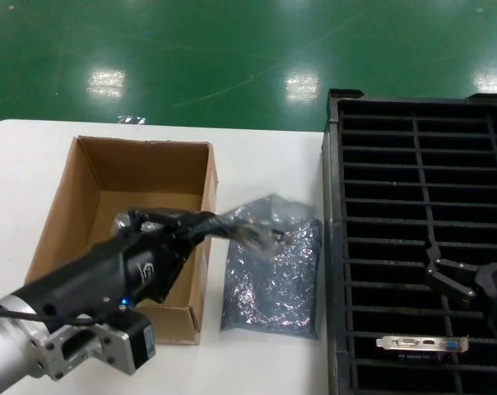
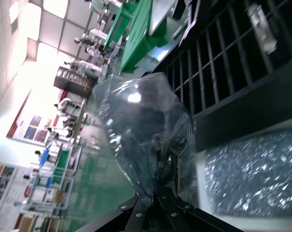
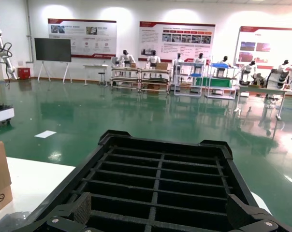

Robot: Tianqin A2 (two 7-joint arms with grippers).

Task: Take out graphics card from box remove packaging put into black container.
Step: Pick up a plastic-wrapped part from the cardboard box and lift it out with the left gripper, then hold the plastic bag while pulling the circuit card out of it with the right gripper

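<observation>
So the left gripper (image 1: 196, 222) is pinched shut on the packaging (image 1: 261, 220), holding that crinkly bag up just right of the box (image 1: 109, 177), over the flatter bluish bag (image 1: 273, 288) lying on the white table (image 1: 265, 362). The graphics card (image 1: 421, 343) is already down in a near slot of the black container (image 1: 335, 247). The right gripper (image 1: 443, 267) hovers over the container with its fingers apart, as far as I can make out.

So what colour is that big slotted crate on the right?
Black all over; the black container shows best in the head view.
</observation>
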